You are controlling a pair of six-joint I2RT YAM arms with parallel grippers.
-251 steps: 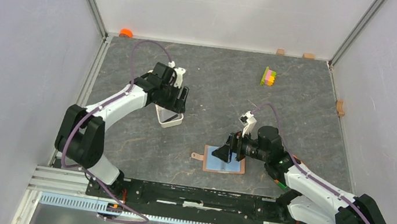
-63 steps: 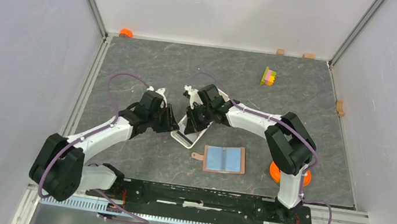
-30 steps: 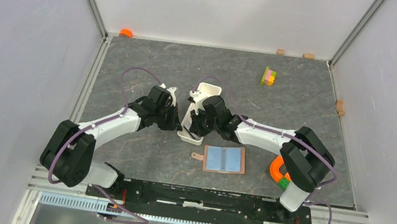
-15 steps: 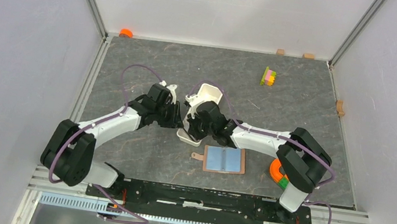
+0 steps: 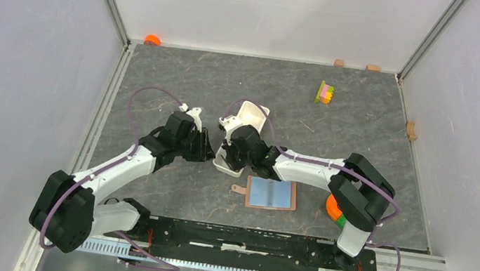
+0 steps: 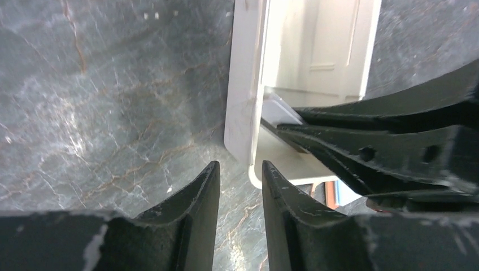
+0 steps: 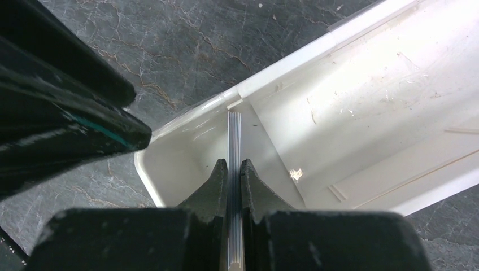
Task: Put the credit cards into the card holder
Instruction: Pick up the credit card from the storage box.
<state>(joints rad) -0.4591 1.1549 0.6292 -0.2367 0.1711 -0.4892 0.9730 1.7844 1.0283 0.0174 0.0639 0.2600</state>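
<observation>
While the right hand point(image 7: 234, 169) is pinching a thin stack of cards point(image 7: 234, 130) edge-on inside the near end of a white tray point(image 7: 350, 84), the left hand point(image 6: 241, 175) is hovering just beside the tray's outer wall, fingers slightly spread and apparently gripping nothing. The holder point(image 5: 272, 193) is lying open on the surface point(image 5: 366, 125) near the tray, showing pale blue inside.

White links point(image 5: 120, 170), black joints point(image 5: 64, 210), purple cables point(image 5: 130, 109) — left claw point(image 6: 241, 180) scuffed black.
</observation>
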